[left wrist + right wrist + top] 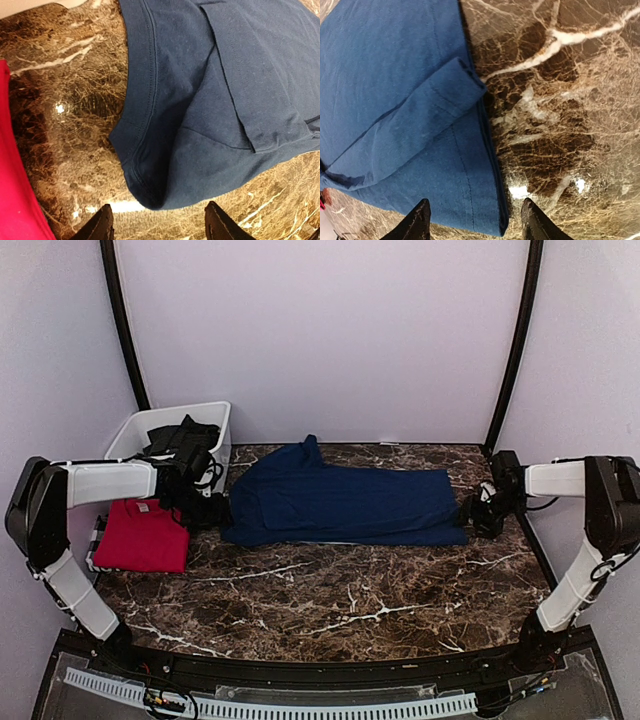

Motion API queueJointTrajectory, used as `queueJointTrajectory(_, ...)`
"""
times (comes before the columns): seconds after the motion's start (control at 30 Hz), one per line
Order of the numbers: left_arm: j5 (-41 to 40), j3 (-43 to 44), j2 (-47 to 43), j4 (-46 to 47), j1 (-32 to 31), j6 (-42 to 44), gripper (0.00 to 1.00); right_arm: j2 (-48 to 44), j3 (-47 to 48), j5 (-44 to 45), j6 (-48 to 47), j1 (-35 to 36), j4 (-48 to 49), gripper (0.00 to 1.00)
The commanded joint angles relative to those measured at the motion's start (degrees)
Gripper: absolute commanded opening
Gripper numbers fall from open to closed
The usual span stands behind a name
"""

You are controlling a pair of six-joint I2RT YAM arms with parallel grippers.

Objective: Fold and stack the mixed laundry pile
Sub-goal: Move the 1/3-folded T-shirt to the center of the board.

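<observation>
marble, brown with white veins: table (340, 610), biggest thing in the top view. spread across its middle, navy blue t-shirt (340, 502), lying flat, long axis running 9 o'clock to 3 o'clock, one flap poking toward 12 near the 9 o'clock half. at the table's 10 o'clock corner, white plastic bin (132, 430), heaped with dark garments (182, 436), not yet folded. at 9 o'clock, just below the bin, red t-shirt (145, 538), folded into a neat square, near the navy one but not touching it.

left gripper (212, 510) low at the navy shirt's 9 o'clock end, right gripper (478, 515) at its 3 o'clock end. each arm nearest its own end, neither better placed for the whole garment.

left wrist view: fingers (100, 225) apart, gripping nothing, with bare marble between them and the shirt's ribbed, stitched edge just ahead at 12 o'clock. right wrist view: fingers (417, 225) apart as well, clamped on nothing, with the hemmed corner (492, 215) lying between them. contact with the cloth there impossible to tell.

judged step: navy shirt partway through folding, red one done, bin load waiting. coming move hinges on that 9-to-3 axis, with cloth straight ahead of both sets of jaws. probably a pinch at each end, then one end carried along the axis over the other.
</observation>
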Motion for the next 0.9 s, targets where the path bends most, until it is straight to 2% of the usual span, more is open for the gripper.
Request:
queueJointTrajectory(0.0,1.7,-1.4,2.5,1.8,0.5,-0.3,0.60,2.1,-0.5,-0.3,-0.8,0.1,1.8,0.57)
queueJointTrajectory(0.17,3.0,-2.5,4.3,4.5,0.5,-0.8,0.58,4.2,-1.0,-1.3,-1.3,0.2,2.8,0.47)
queueJointTrajectory(0.47,4.2,-3.4,5.5,6.1,0.5,-0.4,0.51,4.9,-1.6,-2.6,-1.8,0.1,3.8,0.35)
queueJointTrajectory(0.6,4.2,-3.1,4.7,5.9,0.5,-0.3,0.49,4.4,-1.9,-3.0,-1.7,0.2,3.3,0.35)
queueJointTrajectory(0.77,4.1,-3.0,4.2,5.3,0.5,-0.4,0.49,1.9,-3.1,-3.6,-1.3,0.2,2.0,0.39)
queueJointTrajectory(0.87,4.1,-3.4,3.8,5.4,0.5,-0.4,0.49,0.8,-3.9,-3.0,-1.4,0.1,1.4,0.37)
